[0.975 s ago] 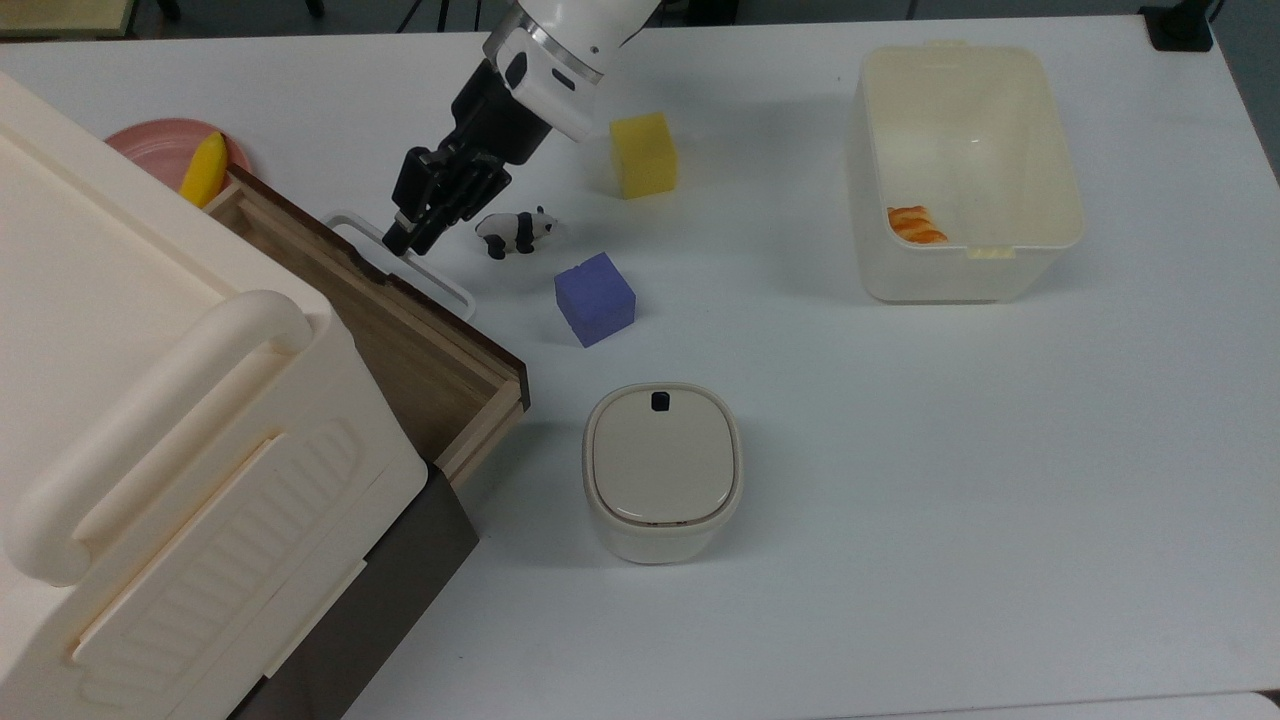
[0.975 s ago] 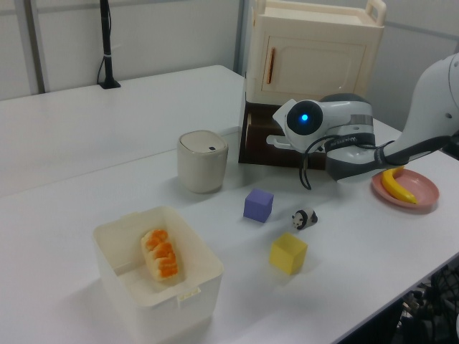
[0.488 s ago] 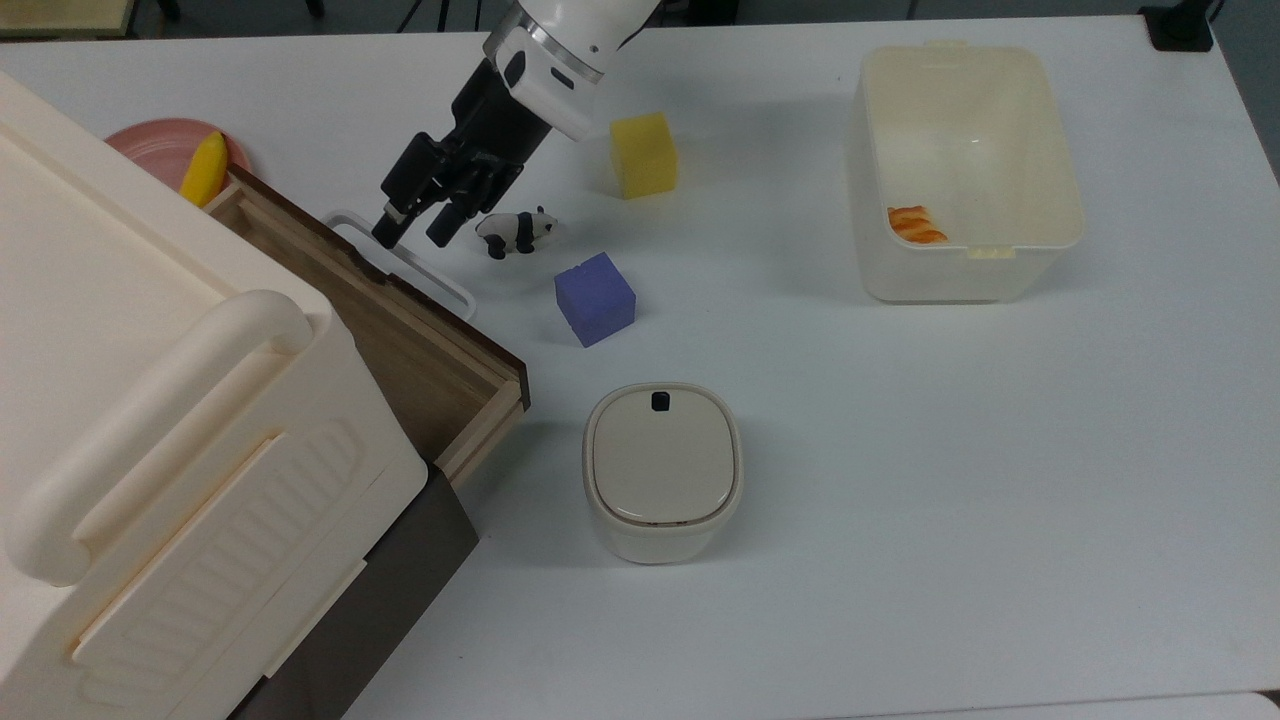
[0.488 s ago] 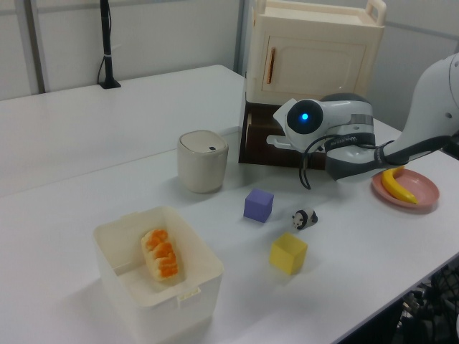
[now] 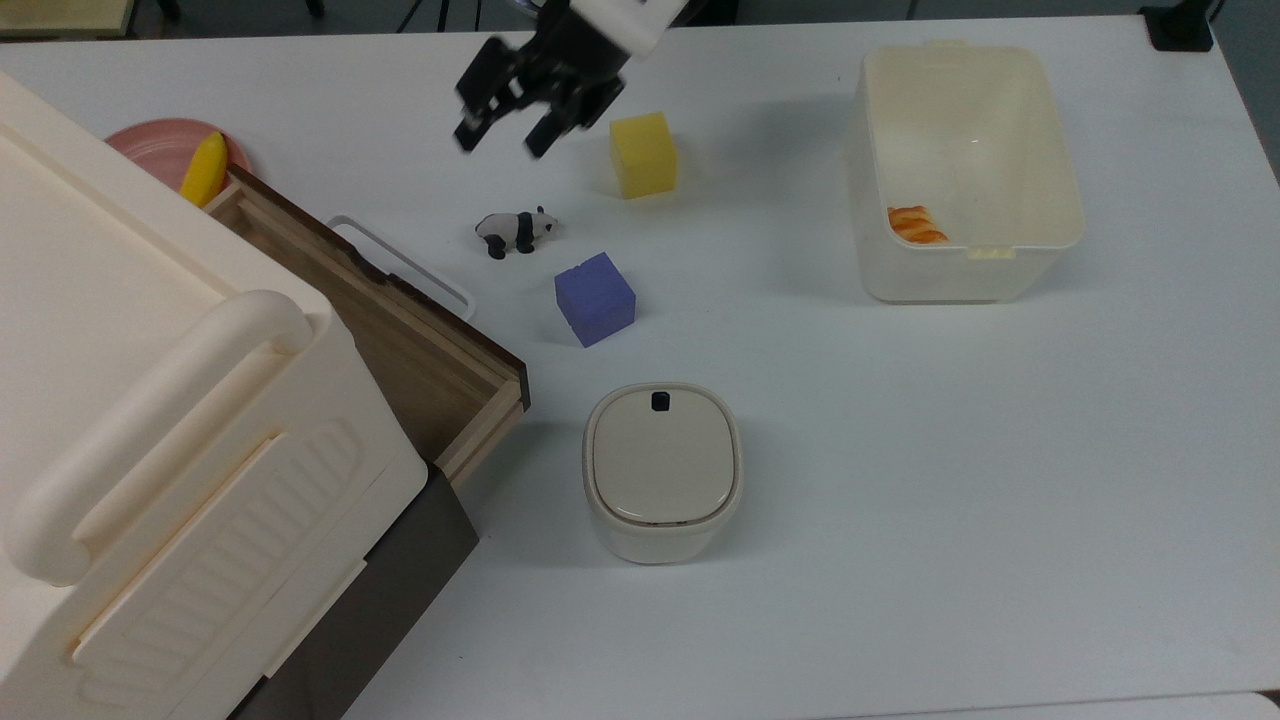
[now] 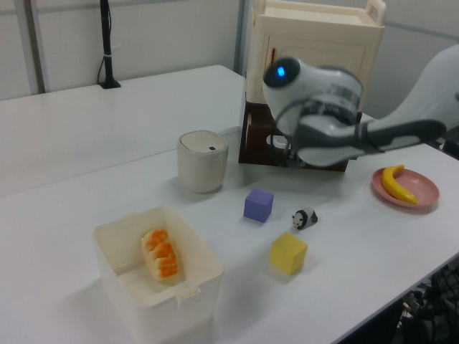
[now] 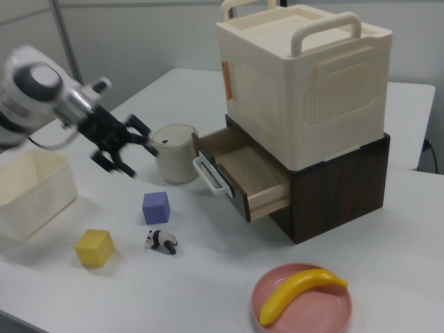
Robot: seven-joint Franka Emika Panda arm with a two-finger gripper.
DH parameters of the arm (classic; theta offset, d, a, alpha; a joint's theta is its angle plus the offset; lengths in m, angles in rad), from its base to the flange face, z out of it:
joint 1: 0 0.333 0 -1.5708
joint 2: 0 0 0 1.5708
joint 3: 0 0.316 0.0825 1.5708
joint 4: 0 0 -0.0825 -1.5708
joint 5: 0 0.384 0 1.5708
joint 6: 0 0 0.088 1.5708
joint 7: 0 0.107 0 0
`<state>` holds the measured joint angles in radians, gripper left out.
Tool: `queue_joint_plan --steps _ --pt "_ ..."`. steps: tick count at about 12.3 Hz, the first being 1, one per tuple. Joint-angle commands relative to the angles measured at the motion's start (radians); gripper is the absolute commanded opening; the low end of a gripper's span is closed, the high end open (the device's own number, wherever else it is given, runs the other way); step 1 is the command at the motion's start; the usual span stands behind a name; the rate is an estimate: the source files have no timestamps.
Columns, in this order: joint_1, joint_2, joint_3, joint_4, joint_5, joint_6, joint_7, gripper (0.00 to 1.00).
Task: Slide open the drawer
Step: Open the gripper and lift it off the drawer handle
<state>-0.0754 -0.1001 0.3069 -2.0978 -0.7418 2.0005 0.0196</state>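
Under the cream cabinet (image 7: pixel 305 83): drawer (image 7: pixel 239 170) standing well out, wood interior exposed, white loop handle (image 5: pixel 400 265) facing the toy panda (image 5: pixel 515 231). Gripper (image 5: pixel 503 137) up over the table, apart from the handle, fingers spread, empty. Probably light, rigid, free-sliding; best held across the thin handle mid-span.

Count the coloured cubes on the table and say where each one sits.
2. The purple cube sits between the toy panda and the lidded bin. The yellow cube sits beyond the panda in the top view.
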Motion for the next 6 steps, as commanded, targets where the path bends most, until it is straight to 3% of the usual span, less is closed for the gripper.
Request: queue_joint_plan --steps 1,3,6 --pt "0.031 -0.007 -0.005 0.244 0.262 -0.254 -0.066 0.86" --pt "0.02 0.003 -0.017 0.344 0.375 -0.334 -0.055 0.89" --pt "0.026 0.066 -0.095 0.496 0.482 -0.416 0.028 0.99"
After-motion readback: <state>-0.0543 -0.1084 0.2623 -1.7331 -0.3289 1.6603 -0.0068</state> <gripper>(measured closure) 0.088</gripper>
